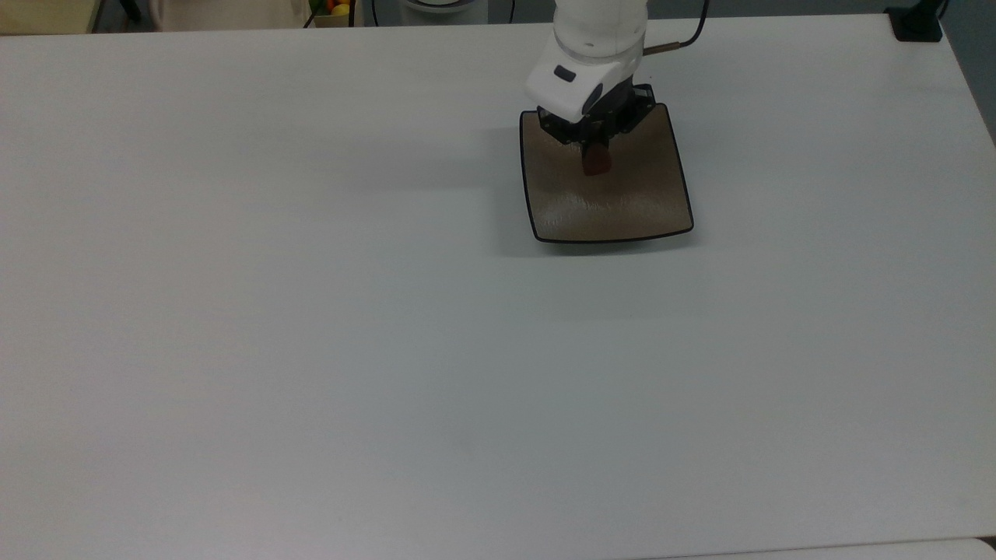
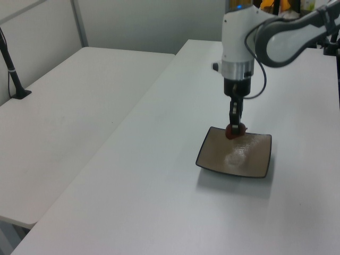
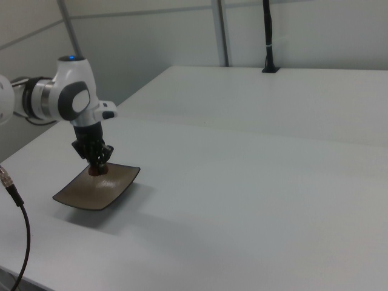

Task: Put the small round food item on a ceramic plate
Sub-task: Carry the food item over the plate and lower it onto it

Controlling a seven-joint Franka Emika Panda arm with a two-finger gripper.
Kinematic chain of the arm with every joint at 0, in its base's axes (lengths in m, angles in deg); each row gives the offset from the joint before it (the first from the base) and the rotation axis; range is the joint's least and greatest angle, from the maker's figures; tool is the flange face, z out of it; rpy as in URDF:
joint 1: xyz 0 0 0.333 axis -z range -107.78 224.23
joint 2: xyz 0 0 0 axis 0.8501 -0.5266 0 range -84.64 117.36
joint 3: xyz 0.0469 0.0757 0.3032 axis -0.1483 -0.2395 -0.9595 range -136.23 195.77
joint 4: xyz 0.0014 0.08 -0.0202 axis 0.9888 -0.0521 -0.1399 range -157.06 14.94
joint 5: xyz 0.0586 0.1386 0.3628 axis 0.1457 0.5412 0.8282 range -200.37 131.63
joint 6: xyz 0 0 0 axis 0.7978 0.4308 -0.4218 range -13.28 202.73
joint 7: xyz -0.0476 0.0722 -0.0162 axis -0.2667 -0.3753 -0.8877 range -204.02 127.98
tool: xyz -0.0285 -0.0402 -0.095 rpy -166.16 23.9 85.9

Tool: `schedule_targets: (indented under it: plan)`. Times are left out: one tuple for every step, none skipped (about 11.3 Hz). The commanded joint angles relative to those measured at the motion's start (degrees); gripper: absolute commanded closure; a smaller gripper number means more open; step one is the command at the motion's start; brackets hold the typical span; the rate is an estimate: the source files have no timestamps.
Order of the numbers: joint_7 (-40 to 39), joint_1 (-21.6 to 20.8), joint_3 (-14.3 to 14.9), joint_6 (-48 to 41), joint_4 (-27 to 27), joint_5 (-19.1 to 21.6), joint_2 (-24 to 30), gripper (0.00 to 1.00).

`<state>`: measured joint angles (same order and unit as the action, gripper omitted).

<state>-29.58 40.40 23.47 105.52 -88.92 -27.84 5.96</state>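
Observation:
The square taupe-brown ceramic plate (image 1: 622, 206) (image 2: 249, 159) (image 3: 91, 191) with its thin black rim lies on the white table. My gripper (image 1: 596, 158) (image 2: 234, 129) (image 3: 97, 168) points straight down over the plate's far part, shut on the small round food item (image 1: 597, 162) (image 2: 234, 132) (image 3: 96, 171), a dark reddish-brown lump. The item hangs well above the plate and does not touch it. The arm's white wrist hides the plate's rear edge in the top view.
The white table (image 1: 311, 311) stretches wide to the top view's left and front. A second white table (image 2: 64, 122) stands beside it in the left view. A black post (image 3: 267, 36) rises at the far table edge in the right view; a cable (image 3: 15, 200) hangs at the right view's left.

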Motion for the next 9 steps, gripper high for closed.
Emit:
schedule_targets:
  plan:
    - [4.3, -0.2, -1.9, 11.4, -8.0, 0.5, 2.2, 0.79]
    - [4.7, -0.1, -2.5, 14.5, -9.4, 0.5, 2.3, 0.79]
    - [6.7, -0.2, -2.6, 18.5, -11.0, 0.5, 2.3, 0.79]
    - [7.1, -0.2, -3.0, 22.3, -13.1, 0.4, 2.3, 0.79]
    - [7.1, -0.2, -3.6, 24.6, -14.4, 0.1, 2.1, 0.79]
    - [6.5, -0.2, -3.7, 24.9, -14.8, -0.6, 2.0, 0.79]
    - [6.5, -0.1, -3.7, 25.1, -14.8, -2.3, 2.0, 0.79]
    - [6.2, -0.1, -3.7, 25.2, -14.8, -3.2, 1.7, 0.79]
    - [5.9, -0.1, -3.7, 25.3, -14.8, -3.3, 1.6, 0.79]
